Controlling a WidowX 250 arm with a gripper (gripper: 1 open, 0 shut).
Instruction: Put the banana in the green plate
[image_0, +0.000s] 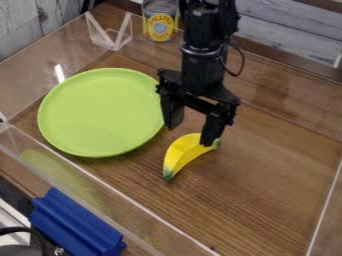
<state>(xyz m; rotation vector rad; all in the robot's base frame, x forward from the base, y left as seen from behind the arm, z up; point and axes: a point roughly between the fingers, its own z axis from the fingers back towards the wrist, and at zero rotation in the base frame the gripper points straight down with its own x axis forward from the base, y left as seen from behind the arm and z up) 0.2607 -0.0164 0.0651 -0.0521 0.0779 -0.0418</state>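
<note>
The small curved yellow plastic banana (186, 156) lies mid-counter, just right of the large round lime-green plate (100, 110); the black pincer (195, 127) hangs spread wide above its upper end.

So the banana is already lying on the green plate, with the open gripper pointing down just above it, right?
Not quite. The banana is not on the green plate; it lies on the wooden table just right of the plate's rim, as the camera view shows. The rest holds: the gripper is open and points down just above the banana.
</note>
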